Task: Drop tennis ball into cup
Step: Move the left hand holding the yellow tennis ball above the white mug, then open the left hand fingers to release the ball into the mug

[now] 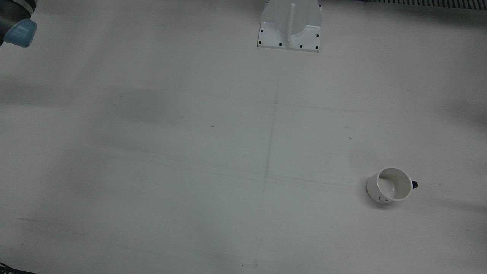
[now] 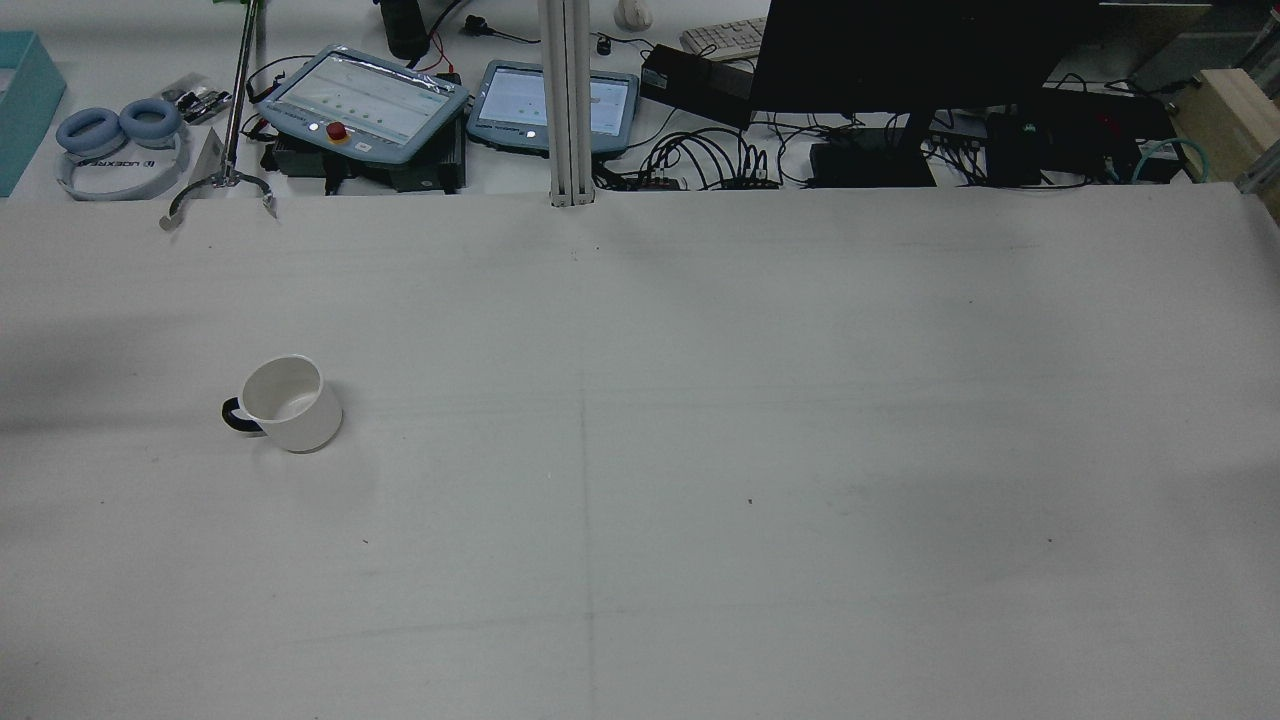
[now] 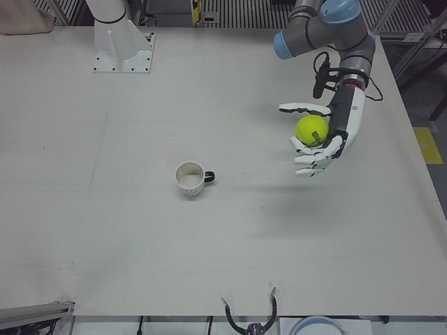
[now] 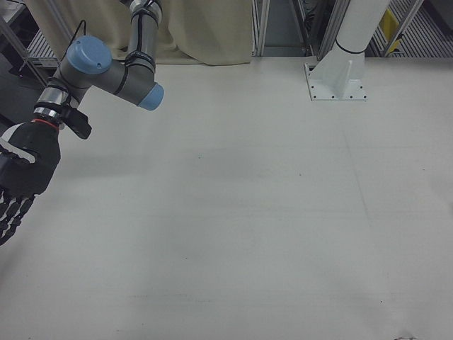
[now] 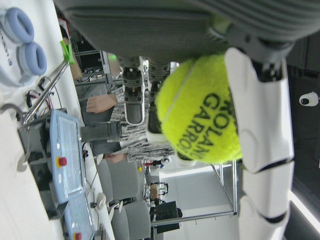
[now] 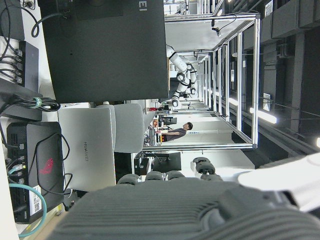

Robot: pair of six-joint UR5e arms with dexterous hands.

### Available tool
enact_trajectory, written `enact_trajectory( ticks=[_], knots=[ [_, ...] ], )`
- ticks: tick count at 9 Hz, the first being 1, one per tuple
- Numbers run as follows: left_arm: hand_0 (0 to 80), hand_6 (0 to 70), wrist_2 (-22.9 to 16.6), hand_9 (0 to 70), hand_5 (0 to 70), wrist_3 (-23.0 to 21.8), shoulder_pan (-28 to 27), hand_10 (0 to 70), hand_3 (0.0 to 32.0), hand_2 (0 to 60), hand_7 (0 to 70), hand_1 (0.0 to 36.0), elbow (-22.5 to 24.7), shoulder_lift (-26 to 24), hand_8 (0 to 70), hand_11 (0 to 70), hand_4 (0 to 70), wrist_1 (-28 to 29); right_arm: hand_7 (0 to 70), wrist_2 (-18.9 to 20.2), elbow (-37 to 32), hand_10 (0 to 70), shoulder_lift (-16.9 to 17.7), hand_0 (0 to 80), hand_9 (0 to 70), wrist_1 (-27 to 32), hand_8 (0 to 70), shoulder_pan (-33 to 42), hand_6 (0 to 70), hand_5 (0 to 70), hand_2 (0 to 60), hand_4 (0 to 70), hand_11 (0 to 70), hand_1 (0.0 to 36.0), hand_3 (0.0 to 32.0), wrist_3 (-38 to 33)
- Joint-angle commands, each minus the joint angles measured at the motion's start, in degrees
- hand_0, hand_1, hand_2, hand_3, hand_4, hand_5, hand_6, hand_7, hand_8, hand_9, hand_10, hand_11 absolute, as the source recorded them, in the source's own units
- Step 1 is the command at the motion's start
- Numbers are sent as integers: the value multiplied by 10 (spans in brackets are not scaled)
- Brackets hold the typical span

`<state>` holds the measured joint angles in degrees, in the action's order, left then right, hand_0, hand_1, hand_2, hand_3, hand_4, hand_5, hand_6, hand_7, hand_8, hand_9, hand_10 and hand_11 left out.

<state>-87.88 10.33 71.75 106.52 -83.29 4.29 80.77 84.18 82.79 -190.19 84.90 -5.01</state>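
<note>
Cup: white, upright, empty, dark handle. Tennis ball: clamped in left hand, raised well apart from cup. Right hand: fingers open.

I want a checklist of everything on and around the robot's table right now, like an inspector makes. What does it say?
Surface: flat white table, bare but for the cup.
Job's things: white round cup with dark handle, upright and empty; yellow fuzzy tennis ball held off to one side of it.
Clutter: nothing seen on the work area.
Robot hands: left robot hand closed on the ball, above the table; right robot hand at the table's edge, holding nothing that shows.
Cables: tangled black cables behind the table.
Surroundings: two grey control tablets, blue headphones, black monitor.
</note>
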Motion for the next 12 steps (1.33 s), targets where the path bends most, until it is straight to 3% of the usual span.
enact_trajectory(
  ticks=[1,2,4,6,8,9,10,11,12],
  knots=[
    [546,700,2,595,223,39,-108,189,0,116,700,134,-10,-82,462,285,288,-43,0,0,0,0,0,0,0,0,0,0,0,0,0,0,0,0,0,0],
    [530,700,3,593,236,50,-143,182,0,136,700,116,-11,-108,461,274,286,-63,0,0,-1,0,0,0,0,0,0,0,0,0,0,0,0,0,0,0],
    [537,700,10,594,223,74,-204,183,0,121,700,127,-24,-152,461,276,278,-90,0,0,-1,0,0,0,0,0,0,0,0,0,0,0,0,0,0,0],
    [539,700,23,598,235,73,-234,184,0,114,700,122,-79,-188,464,278,270,-84,0,0,-1,0,0,0,0,-1,0,0,0,0,0,0,0,0,0,0],
    [545,700,22,565,211,72,-236,167,0,102,700,138,-87,-185,441,255,260,-69,0,0,0,0,0,0,0,0,0,0,0,0,0,0,0,0,0,0],
    [522,662,22,308,170,69,-235,110,0,146,595,154,-87,-181,275,174,186,-61,0,0,0,0,0,0,0,0,0,0,0,0,0,0,0,0,0,0],
    [475,451,22,98,126,68,-234,55,0,194,145,136,-83,-169,144,93,97,-49,0,0,0,0,0,0,0,0,0,0,0,0,0,0,0,0,0,0],
    [454,298,22,61,93,69,-234,33,0,194,74,120,-82,-164,95,59,64,-48,0,0,0,0,0,0,0,0,0,0,0,0,0,0,0,0,0,0],
    [418,204,22,45,71,70,-235,24,0,214,57,111,-81,-163,66,44,48,-48,0,0,0,0,0,0,0,0,0,0,0,0,0,0,0,0,0,0]
  ],
)
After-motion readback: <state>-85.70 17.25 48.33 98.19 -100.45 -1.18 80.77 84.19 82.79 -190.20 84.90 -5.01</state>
